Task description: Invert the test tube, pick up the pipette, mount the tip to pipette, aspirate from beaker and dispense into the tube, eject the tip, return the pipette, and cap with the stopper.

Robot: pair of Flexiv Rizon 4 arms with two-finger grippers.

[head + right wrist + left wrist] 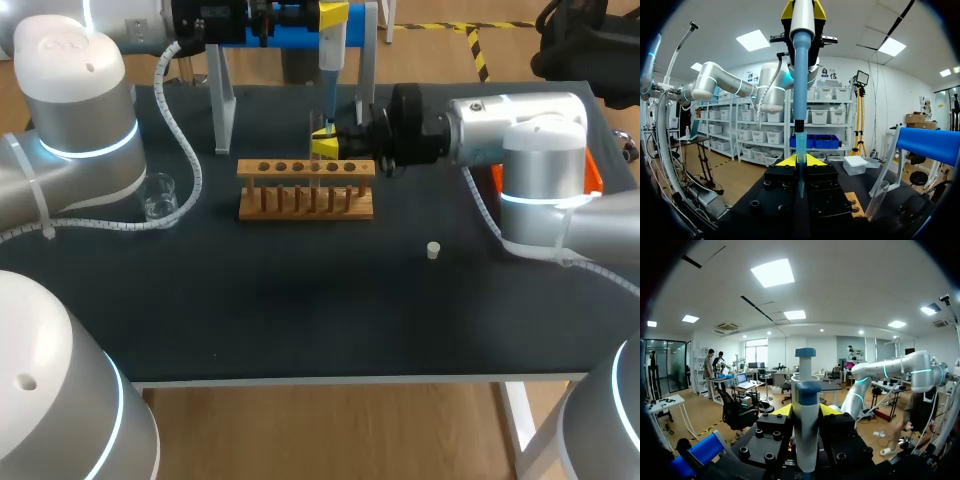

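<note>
My left gripper [333,14] [805,411] is at the back of the table, shut on the white and blue pipette [330,45] [805,405], which hangs upright. The pipette's lower end points down into the mouth of a clear blue pipette tip. My right gripper [325,145] [800,161] is shut on that tip and holds it upright under the pipette. The beaker [160,196] stands at the left, apart from both grippers. A small white stopper [433,250] lies on the mat to the right of the rack.
The pipette stand [223,100], a white frame with a blue bar [927,144], stands along the back edge behind the rack. An orange object [592,175] sits at the far right behind my right arm. Dark mat lies bare in front of the rack.
</note>
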